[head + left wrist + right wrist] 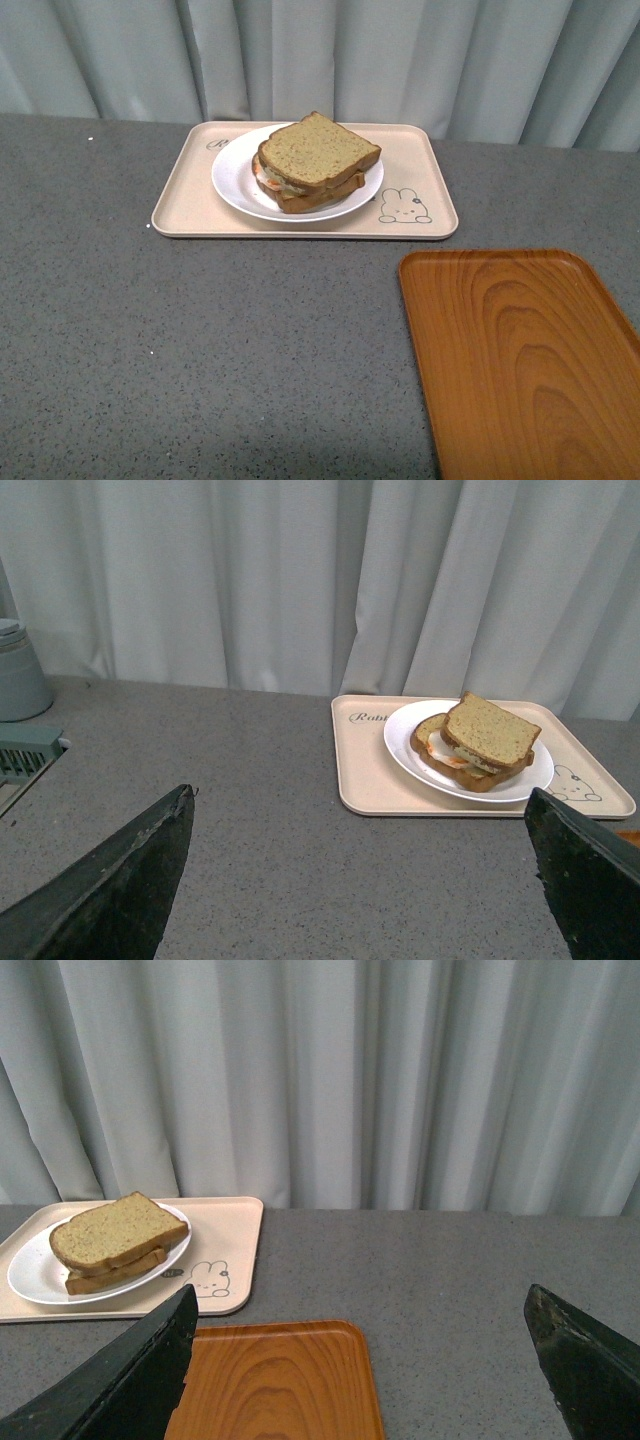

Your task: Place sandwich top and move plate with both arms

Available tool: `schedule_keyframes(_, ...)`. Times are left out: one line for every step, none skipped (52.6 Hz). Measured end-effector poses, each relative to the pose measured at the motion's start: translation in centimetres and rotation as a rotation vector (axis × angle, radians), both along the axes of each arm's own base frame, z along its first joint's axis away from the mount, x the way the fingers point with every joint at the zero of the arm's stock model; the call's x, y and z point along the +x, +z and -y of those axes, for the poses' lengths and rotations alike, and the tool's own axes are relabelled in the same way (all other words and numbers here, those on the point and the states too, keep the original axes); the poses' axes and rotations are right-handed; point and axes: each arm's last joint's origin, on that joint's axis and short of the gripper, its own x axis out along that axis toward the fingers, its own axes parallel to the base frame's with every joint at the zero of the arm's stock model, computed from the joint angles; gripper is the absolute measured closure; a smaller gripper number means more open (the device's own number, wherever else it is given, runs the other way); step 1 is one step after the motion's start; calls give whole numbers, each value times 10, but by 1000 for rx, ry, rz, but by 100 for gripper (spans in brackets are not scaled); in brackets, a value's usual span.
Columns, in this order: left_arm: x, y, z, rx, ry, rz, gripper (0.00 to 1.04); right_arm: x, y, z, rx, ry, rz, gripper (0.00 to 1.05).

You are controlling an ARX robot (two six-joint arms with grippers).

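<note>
The sandwich top point(320, 148) lies on the stacked sandwich, a tan speckled slice over the egg filling, on the white plate point(236, 178). The plate sits on the beige rabbit tray point(185, 190) at the table's far middle. Neither arm shows in the front view. My left gripper point(362, 810) is open, well back from the sandwich top point(490, 730) and plate point(400, 742). My right gripper point(362, 1310) is open over bare table and the orange tray's corner, with the sandwich top point(115, 1228) and plate point(30, 1270) off to one side.
An orange wooden tray point(525, 360) lies at the near right of the grey table, holding nothing. Pale curtains hang behind the table. In the left wrist view a grey canister point(20, 675) and a vented box point(25, 752) stand at the table's far left.
</note>
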Motion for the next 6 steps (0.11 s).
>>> schedule_keyframes(0, 0, 0, 0, 0, 0, 6, 0, 0, 0, 0, 0, 0, 9)
schedule_keyframes(0, 0, 0, 0, 0, 0, 6, 0, 0, 0, 0, 0, 0, 9)
schedule_keyframes(0, 0, 0, 0, 0, 0, 6, 0, 0, 0, 0, 0, 0, 9)
schedule_keyframes(0, 0, 0, 0, 0, 0, 6, 0, 0, 0, 0, 0, 0, 9)
schedule_keyframes(0, 0, 0, 0, 0, 0, 6, 0, 0, 0, 0, 0, 0, 9)
schedule_keyframes(0, 0, 0, 0, 0, 0, 6, 0, 0, 0, 0, 0, 0, 9)
